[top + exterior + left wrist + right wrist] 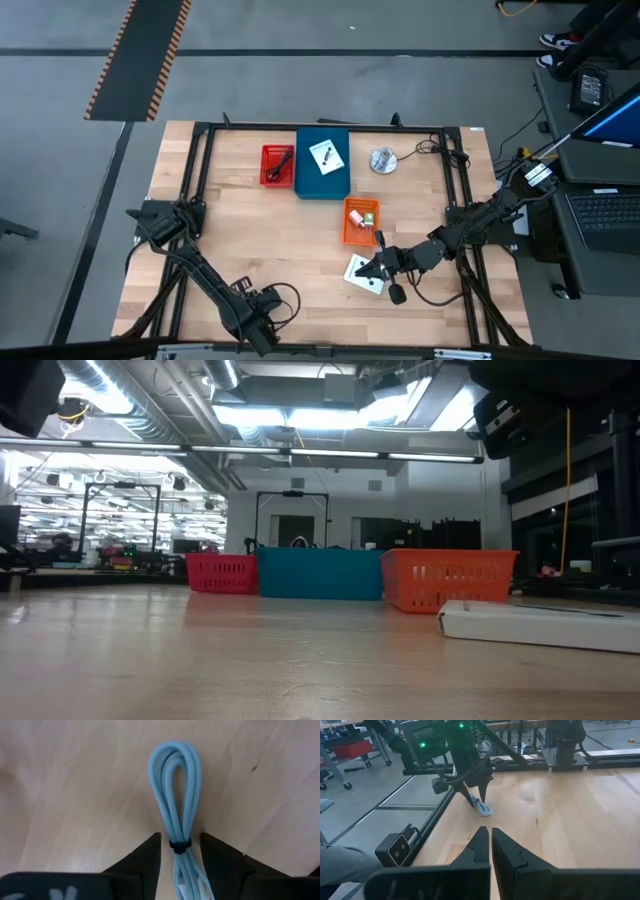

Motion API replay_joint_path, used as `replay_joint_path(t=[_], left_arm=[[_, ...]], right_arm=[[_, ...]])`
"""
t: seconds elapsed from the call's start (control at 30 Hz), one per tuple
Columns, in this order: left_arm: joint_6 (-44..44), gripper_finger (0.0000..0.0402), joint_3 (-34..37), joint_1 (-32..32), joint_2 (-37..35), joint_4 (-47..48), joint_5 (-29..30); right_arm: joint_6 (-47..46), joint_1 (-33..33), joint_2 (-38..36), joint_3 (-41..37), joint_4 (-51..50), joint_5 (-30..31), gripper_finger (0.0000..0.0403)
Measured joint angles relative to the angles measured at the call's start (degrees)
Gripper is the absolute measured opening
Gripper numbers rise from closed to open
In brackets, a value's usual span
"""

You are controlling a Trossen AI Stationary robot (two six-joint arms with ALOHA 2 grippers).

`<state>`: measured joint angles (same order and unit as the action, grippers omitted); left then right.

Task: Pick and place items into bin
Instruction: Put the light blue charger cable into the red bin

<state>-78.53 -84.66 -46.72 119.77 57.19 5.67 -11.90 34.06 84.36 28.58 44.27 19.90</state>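
Note:
A light-blue cable (175,780), bundled in a long loop with a black tie, lies on the wooden table near its front edge. My left gripper (180,840) points down over it, open, one finger on each side of the tie end without touching it; it also shows in the right wrist view (481,795). My right gripper (490,834) is shut and empty, high above a white card (362,276) at the front right. That card shows in the low view (540,625) lying flat on the table.
Three bins stand mid-table: a red bin (277,165) with a dark item, a blue bin (323,162) holding a white card, and an orange bin (360,222) with small pink and green pieces. A round silver disc (382,160) lies right of the blue bin.

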Motion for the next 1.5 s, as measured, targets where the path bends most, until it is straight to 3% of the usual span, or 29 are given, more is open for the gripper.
replay_joint_path(t=[0.33,0.83,1.5], left_arm=[[3.28,0.0029,0.00,0.18,-0.04,-0.15,-1.95],[12.99,0.0028,0.28,1.13,-3.21,0.89,-4.56],[27.04,0.0028,0.22,1.22,-16.37,0.92,13.06]], right_arm=[[-1.42,-0.02,2.87,0.05,0.06,0.02,0.0003],[-1.09,-0.07,4.57,0.04,1.86,0.02,0.0003],[-1.36,-0.07,4.55,0.05,1.81,0.02,0.0003]])
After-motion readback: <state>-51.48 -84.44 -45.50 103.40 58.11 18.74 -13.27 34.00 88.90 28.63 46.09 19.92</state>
